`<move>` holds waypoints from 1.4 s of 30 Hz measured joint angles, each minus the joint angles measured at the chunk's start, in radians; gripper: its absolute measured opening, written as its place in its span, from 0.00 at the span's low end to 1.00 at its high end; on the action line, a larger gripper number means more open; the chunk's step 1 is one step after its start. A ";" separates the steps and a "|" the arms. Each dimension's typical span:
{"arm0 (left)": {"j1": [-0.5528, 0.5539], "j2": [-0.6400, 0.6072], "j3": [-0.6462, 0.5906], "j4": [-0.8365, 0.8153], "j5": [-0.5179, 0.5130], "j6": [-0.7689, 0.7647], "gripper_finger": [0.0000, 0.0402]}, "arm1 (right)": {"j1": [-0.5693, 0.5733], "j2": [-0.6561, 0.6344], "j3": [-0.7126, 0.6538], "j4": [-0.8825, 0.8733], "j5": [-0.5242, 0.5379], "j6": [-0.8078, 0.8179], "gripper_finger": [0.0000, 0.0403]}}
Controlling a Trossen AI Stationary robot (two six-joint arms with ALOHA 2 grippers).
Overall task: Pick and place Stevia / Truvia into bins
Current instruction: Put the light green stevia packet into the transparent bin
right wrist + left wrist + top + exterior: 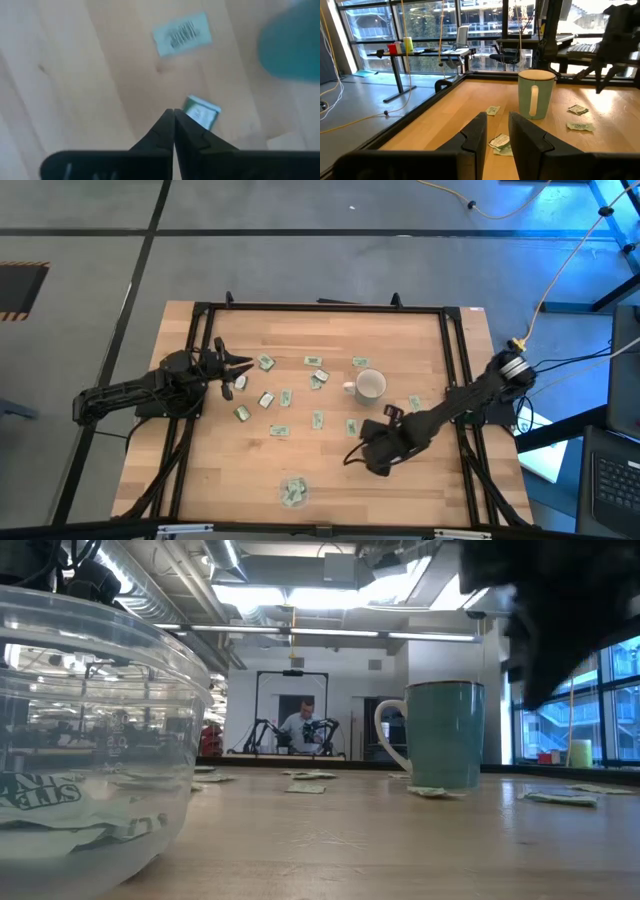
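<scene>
Teal mug [370, 385] upright near the middle of the wooden tabletop [420, 480].

Right claw [378, 460] close to the mug, on the mug's near side, toward the dish. Fingers [160, 131] pressed tight together, no gap. Seems to pinch a green sachet [201, 112] by one edge, right at the tips. Hangs above the bare wood, with another sachet flat on the wood below and the mug's blurry edge off to one side.

Left claw [235, 365] well away from the mug, on the left arm's side. Fingers [475, 137] a little apart. Nothing between them. Holds nothing.

Many small green and white sachets [286, 396] flat on the wood, most between the left claw and the mug. A few just beside the mug. One beyond the mug, toward the right arm's base.

Clear round dish [293, 493] far from the mug, by the near edge of the tabletop. A few sachets already inside, flat on the bottom.

Far behind the mug, across the room, a person [300, 725] beside another set of arms.
</scene>
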 joint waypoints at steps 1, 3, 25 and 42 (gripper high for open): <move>0.000 0.000 0.000 0.000 0.000 -0.001 0.19 | 0.003 -0.020 -0.044 0.027 0.000 0.001 0.03; 0.000 0.000 0.000 0.000 0.000 -0.013 0.19 | 0.007 -0.050 -0.121 0.081 0.000 0.000 0.03; -0.154 0.160 0.012 0.042 0.172 -0.206 0.31 | -0.013 -0.086 -0.329 0.258 0.291 -0.133 0.03; -0.612 0.904 0.255 0.045 -0.196 -0.140 0.32 | -0.056 -0.086 -0.329 0.267 0.296 -0.079 0.03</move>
